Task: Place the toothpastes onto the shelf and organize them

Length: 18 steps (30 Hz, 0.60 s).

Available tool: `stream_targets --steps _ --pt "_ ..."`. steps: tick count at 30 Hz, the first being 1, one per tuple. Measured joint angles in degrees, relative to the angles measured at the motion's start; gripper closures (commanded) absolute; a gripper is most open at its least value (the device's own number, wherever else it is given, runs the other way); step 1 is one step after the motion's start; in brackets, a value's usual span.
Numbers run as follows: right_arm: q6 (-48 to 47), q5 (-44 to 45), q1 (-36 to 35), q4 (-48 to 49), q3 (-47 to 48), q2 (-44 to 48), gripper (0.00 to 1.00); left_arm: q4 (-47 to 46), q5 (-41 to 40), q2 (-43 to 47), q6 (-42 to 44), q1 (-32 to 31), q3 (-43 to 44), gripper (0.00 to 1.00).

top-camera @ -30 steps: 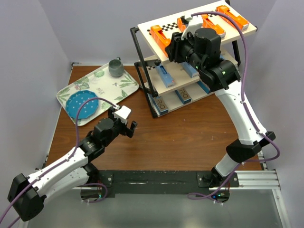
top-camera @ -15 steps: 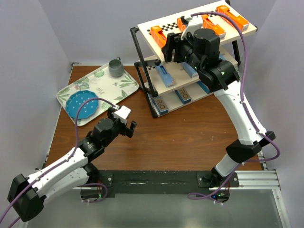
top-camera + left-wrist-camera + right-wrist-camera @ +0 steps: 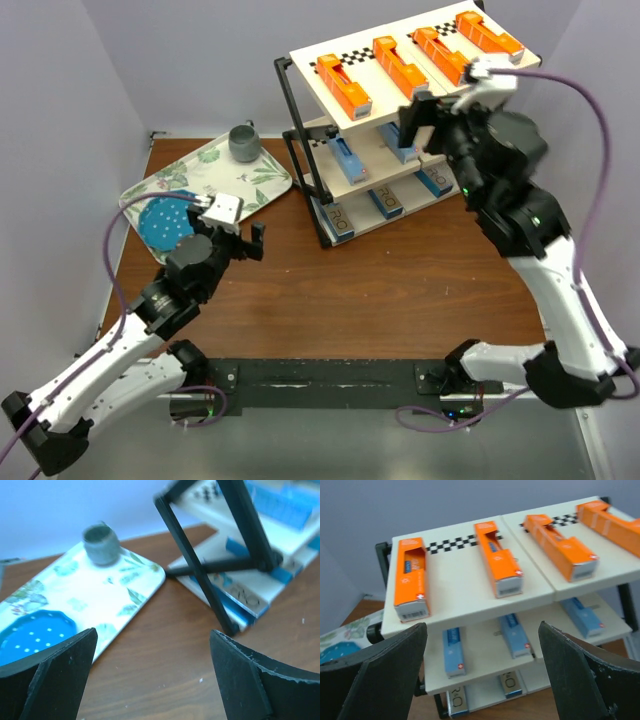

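Shelf (image 3: 380, 92), far right: three slanted tiers, stocked by colour, which I take as the sorting asked for. Top tier has four orange toothpastes (image 3: 345, 85) lying lengthways down the slope, well apart, ends facing near. The middle tier has blue toothpastes (image 3: 454, 652) laid the same way. The bottom tier has more, at least one silver-white (image 3: 338, 216). I see no carton loose on the table (image 3: 380, 290), so stocking looks about complete. Tray (image 3: 262, 183), far left, carries a blue plate (image 3: 165, 222) and a grey cup (image 3: 243, 142). My right arm is raised, with the right gripper (image 3: 481, 645) facing the top tier from the near side, fingers wide and empty. My left arm is well above the table, with the left gripper (image 3: 152, 640) aimed between tray and shelf, fingers wide and empty.
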<state>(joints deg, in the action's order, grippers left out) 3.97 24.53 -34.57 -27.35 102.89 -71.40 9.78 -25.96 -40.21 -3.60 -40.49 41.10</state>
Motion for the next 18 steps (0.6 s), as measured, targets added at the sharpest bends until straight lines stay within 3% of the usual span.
stream_targets --steps 5,12,18 --pt "-2.6 8.3 0.0 4.8 -13.0 14.4 0.02 3.5 -5.4 4.0 -0.3 0.0 5.8 0.00" --pt "-4.7 18.1 0.0 7.0 -32.5 37.2 0.01 4.5 -10.1 14.5 2.0 0.0 7.4 0.00" --pt "-5.1 22.2 0.0 3.5 -39.1 51.5 0.01 1.4 -11.2 23.0 5.9 0.1 5.5 0.00"
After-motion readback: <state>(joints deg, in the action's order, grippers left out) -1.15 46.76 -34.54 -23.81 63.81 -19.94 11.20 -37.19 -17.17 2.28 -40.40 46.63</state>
